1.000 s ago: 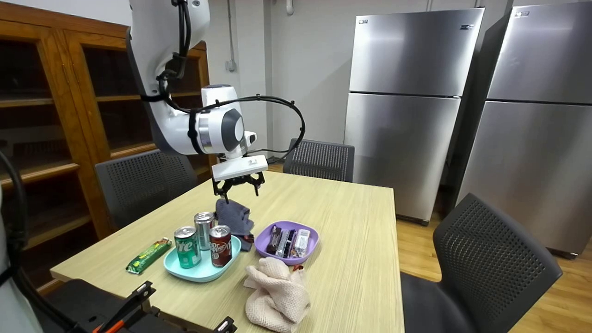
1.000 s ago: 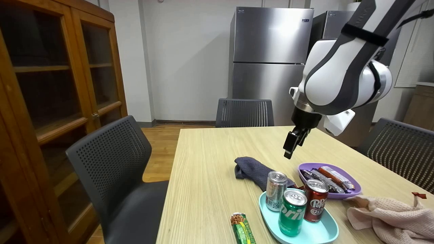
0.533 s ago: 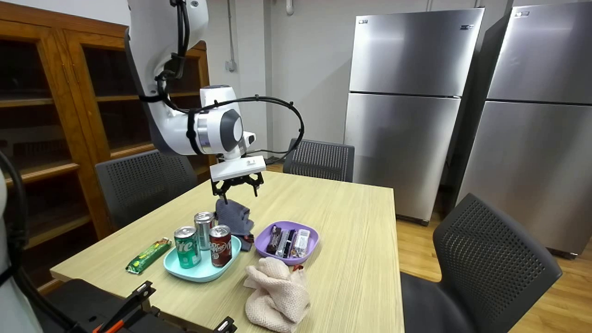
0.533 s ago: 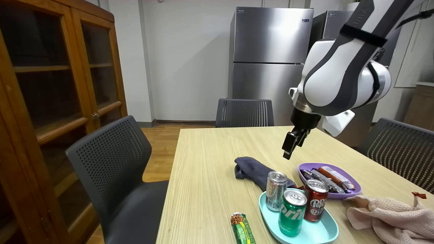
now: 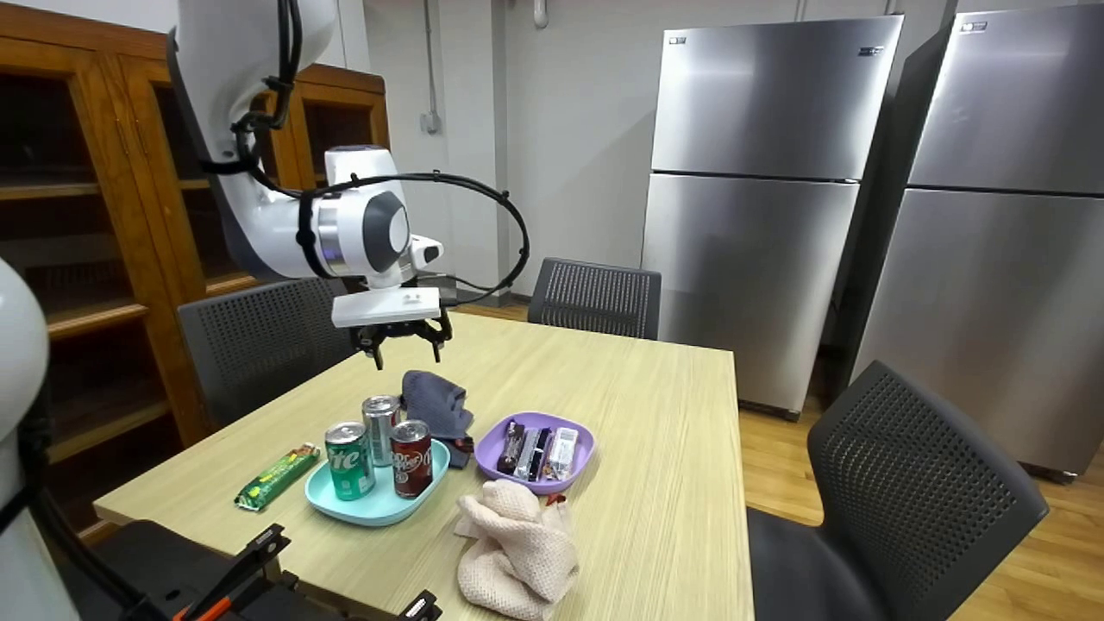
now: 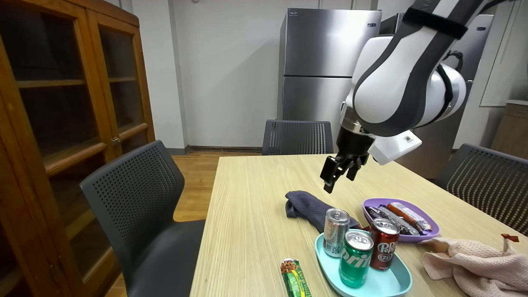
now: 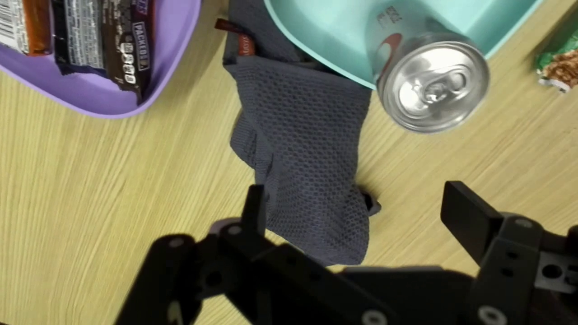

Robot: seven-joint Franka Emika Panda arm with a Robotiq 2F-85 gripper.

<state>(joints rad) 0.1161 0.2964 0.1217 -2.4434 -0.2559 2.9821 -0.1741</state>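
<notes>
Gripper (image 5: 408, 360): spread wide, holding nothing
Charcoal waffle-weave towel (image 7: 311, 135): likely light, limp; best pinched at its six-o'clock end, wrist view

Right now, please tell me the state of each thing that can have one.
end effector: open, holding nothing
dark cloth: rumpled, not gripped
silver can: upright
green can: upright
red can: upright
blue tray: loaded
purple tray: loaded
bars: wrapped, lying side by side
snack bar: wrapped, lying flat
beige cloth: bunched up
refrigerators: closed
cabinet: closed
</notes>
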